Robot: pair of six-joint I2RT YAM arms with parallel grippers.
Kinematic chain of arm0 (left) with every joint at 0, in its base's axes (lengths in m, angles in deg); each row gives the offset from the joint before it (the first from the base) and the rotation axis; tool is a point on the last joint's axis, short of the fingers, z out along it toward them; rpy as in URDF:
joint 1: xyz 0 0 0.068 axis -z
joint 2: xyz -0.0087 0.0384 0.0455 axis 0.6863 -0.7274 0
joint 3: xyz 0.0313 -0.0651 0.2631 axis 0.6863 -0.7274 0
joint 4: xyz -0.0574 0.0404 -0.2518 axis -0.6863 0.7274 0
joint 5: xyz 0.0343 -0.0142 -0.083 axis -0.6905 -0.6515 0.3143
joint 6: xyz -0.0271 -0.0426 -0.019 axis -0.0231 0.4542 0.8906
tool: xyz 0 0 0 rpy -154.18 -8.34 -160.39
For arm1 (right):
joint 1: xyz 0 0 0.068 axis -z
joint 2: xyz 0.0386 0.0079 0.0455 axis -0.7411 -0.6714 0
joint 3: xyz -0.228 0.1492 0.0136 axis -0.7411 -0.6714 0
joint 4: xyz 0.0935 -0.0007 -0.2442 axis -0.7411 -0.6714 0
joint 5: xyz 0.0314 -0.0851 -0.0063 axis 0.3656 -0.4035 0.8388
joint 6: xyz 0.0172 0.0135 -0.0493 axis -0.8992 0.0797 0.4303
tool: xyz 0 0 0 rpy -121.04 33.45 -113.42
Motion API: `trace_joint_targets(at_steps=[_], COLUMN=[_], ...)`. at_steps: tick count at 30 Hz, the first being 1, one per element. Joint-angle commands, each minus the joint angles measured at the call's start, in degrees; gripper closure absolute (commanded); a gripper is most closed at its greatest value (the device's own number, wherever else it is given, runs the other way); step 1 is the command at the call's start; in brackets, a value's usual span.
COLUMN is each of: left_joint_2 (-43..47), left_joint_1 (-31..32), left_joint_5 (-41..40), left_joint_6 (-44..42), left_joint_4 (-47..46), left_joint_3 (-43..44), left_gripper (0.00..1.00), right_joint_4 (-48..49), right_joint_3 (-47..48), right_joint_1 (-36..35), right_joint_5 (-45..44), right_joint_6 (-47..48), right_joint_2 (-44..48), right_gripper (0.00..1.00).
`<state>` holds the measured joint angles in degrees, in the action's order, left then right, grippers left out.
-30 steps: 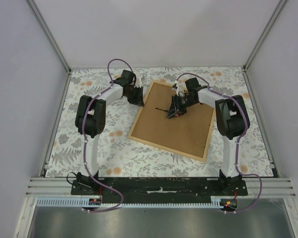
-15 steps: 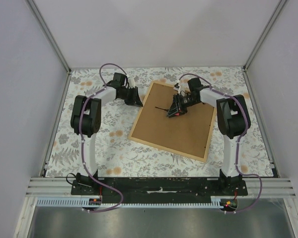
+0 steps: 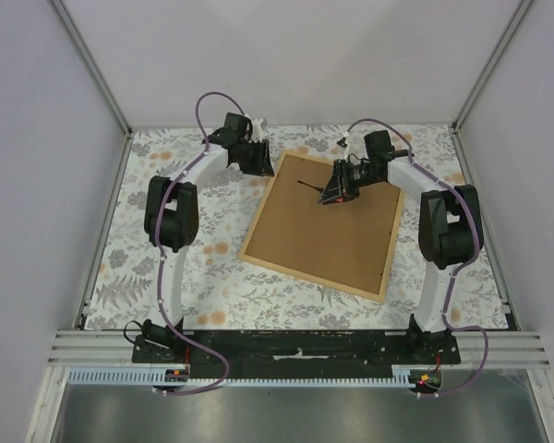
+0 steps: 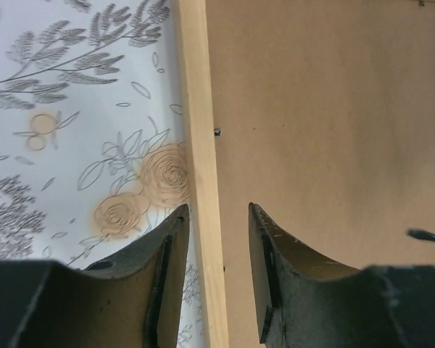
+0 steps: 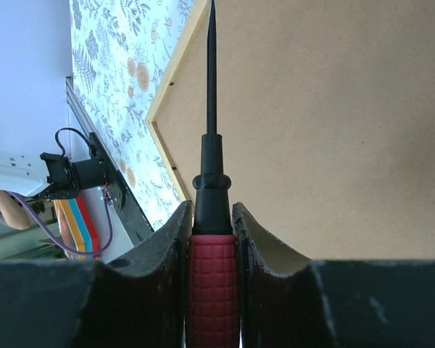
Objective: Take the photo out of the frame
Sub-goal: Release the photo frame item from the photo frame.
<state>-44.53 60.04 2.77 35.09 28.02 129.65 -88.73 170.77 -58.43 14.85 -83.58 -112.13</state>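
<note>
The frame point(image 3: 258, 261) lies back side up on the table, thin tan wooden strips around a brown backing board point(image 3: 332, 235). The photo is hidden under the board. My left gripper point(image 3: 258, 161) is open at the frame's far left corner. In the left wrist view its fingers point(image 4: 167, 246) straddle the wooden strip point(image 4: 198, 145), one over the cloth and one over the board point(image 4: 326, 109). My right gripper point(image 3: 340, 187) is shut on a red-handled screwdriver point(image 5: 212, 275). Its black shaft point(image 5: 211, 72) points left over the board point(image 5: 333, 130).
A floral tablecloth point(image 3: 166, 249) covers the table. Grey enclosure walls stand at the left, right and back. A metal rail point(image 3: 295, 346) with the arm bases runs along the near edge.
My left gripper has swung towards the back, to the frame's far left corner. My right gripper has drawn back and to the right with the screwdriver still in it.
</note>
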Motion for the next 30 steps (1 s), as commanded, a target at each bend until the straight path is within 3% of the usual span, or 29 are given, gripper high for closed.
trace_joint_targets(at_steps=[1, 12, 19, 25, 30], left_joint_2=[-5.3, -6.5, -2.2, 8.3, 15.8], left_joint_1=[2.4, 4.5, 4.5, 4.4, 4.4], left_joint_5=[-5.8, -13.2, -12.7, -8.9, -8.5], left_joint_6=[-1.3, -4.9, -1.9, 4.5, 7.2], left_joint_4=[5.0, 5.0, 4.2, -2.5, -6.2], left_joint_3=[3.8, 3.0, -8.2, -24.6, -31.6], left_gripper=[0.55, 0.58, 0.98, 0.98, 0.95], right_joint_4=[-2.1, -2.8, -1.3, -2.6, -5.7], right_joint_3=[2.6, 3.4, 8.1, 14.4, 17.8], right_joint_1=[-0.1, -0.2, -0.7, -2.2, -6.1], right_joint_5=[-1.8, -3.1, -7.1, -2.9, -0.7], right_joint_6=[1.5, 1.8, -1.1, -4.4, -1.5], right_joint_2=[3.6, 4.1, -1.3, -9.8, -13.3], right_gripper=[1.0, 1.0, 1.0, 1.0, 1.0])
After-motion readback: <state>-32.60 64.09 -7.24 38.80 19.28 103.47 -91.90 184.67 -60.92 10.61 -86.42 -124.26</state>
